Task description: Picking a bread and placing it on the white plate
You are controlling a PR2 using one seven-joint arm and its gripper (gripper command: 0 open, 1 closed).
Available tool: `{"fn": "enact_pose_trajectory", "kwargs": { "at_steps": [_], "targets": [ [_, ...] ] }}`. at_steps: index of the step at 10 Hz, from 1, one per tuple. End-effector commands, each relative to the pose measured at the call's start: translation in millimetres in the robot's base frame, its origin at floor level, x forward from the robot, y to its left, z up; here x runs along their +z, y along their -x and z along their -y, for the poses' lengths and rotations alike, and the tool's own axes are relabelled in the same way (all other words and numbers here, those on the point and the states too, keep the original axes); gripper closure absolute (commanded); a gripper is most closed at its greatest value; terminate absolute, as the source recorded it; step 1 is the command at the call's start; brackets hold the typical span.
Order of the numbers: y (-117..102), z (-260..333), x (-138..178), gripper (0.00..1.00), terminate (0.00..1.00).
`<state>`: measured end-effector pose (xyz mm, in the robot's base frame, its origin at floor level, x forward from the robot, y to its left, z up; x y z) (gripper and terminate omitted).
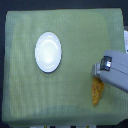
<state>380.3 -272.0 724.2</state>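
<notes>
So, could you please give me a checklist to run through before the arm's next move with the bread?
1. Gripper over the bread: ok, it sits at the loaf's upper end.
2. Fingers closed on the bread: cannot tell, the arm hides them.
3. Bread lifted off the green cloth: cannot tell.
4. White plate empty: ok.
5. Cloth between bread and plate bare: ok.
6. Bread on plate: not ok, it lies apart, toward the exterior view's right.

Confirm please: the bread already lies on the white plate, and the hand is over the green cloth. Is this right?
Not quite. In the exterior view the white plate is empty; the bread lies on the green cloth, toward the view's right, partly under the hand. The hand is over the cloth, as you said.
</notes>
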Motion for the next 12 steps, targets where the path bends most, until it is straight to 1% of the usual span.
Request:
{"fn": "enact_pose_trajectory", "kwargs": {
  "at_steps": [1, 7, 8, 9, 10, 11, 12],
  "targets": [
    [-3, -4, 16, 1.00, 0.00],
    [-4, -3, 34, 1.00, 0.00],
    [-8, -4, 48, 1.00, 0.00],
    [-17, -8, 68, 1.00, 0.00],
    [-31, -12, 91, 1.00, 0.00],
    [-55, -22, 138, 1.00, 0.00],
    [-58, -29, 159, 1.00, 0.00]
  ]
}}
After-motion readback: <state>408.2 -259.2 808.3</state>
